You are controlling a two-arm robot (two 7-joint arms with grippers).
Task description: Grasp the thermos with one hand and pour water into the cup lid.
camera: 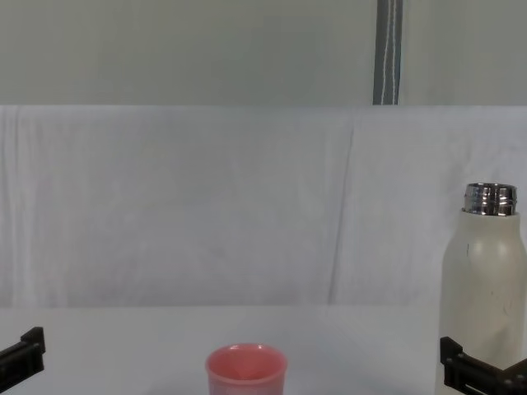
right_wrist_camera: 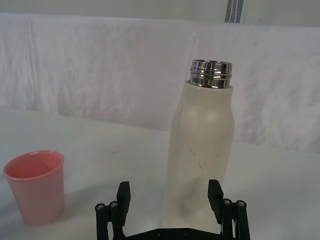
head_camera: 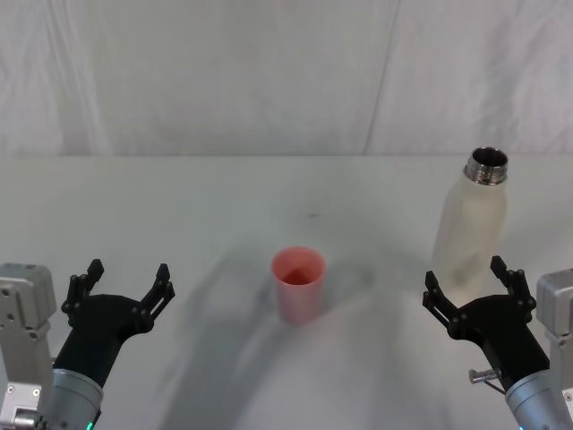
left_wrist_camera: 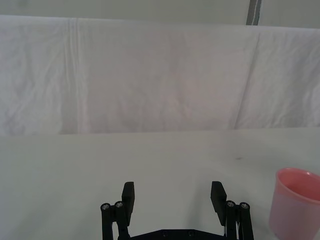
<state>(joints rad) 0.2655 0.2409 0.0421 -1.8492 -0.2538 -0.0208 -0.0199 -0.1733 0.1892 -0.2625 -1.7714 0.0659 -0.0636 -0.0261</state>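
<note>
Thermos point(head_camera: 471, 231) upright and uncapped on the white table point(head_camera: 224, 197), right of centre, well apart from the pink cup lid point(head_camera: 298, 283) standing mouth-up mid-table. Right gripper point(head_camera: 470, 285) just in front of the thermos base, fingers spread, touching nothing. Left gripper point(head_camera: 124, 285) low at the left, likewise spread and empty.

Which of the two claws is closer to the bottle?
The right gripper, open just in front of the cream thermos; the left gripper sits far across, beyond the pink cup.
</note>
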